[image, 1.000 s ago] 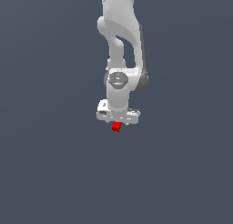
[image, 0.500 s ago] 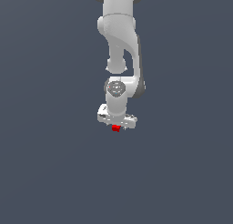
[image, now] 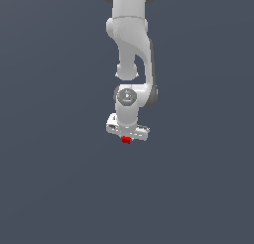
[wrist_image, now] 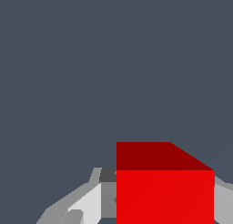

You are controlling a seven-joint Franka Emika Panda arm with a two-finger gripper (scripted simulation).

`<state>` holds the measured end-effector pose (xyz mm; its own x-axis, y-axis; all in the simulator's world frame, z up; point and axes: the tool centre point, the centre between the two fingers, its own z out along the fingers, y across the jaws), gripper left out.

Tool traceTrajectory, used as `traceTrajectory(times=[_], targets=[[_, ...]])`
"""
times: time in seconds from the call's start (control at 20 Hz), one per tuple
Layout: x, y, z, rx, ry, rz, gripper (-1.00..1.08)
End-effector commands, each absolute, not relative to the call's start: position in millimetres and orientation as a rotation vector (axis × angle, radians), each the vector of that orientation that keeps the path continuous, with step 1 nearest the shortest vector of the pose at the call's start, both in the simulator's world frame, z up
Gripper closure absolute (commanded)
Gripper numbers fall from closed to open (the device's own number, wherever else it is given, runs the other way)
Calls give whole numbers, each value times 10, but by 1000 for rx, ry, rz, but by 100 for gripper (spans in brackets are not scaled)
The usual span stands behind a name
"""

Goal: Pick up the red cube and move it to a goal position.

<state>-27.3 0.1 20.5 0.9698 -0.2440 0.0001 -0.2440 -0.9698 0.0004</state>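
Gripper (image: 127,138) is clamped on the red cube (image: 126,140), fingers (wrist_image: 86,205) narrowed to cube width w/ pads touching both sides. Cube sits btwn the tips, just under the white hand, arm pointing down.

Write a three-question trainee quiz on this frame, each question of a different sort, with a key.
1. True or false: the red cube lies far out on the exterior view's right, clear of the gripper.
2. Multiple choice: in the wrist view, the cube sits A) between the fingers, B) well beyond them, C) out of sight.
3. Fill in: the only coloured object against the grey background is ____.

Key: 1 false, since it sits directly under the gripper; 2 A; 3 the red cube.
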Motion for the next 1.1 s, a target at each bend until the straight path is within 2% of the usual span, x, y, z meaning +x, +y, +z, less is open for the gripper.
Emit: traceTrajectory(times=[0.0, 0.55, 1.05], targets=[[-273, -2, 201, 3117, -387, 0, 108], [-296, 33, 411, 3117, -386, 0, 108], [-373, 144, 1154, 3117, -386, 0, 108]])
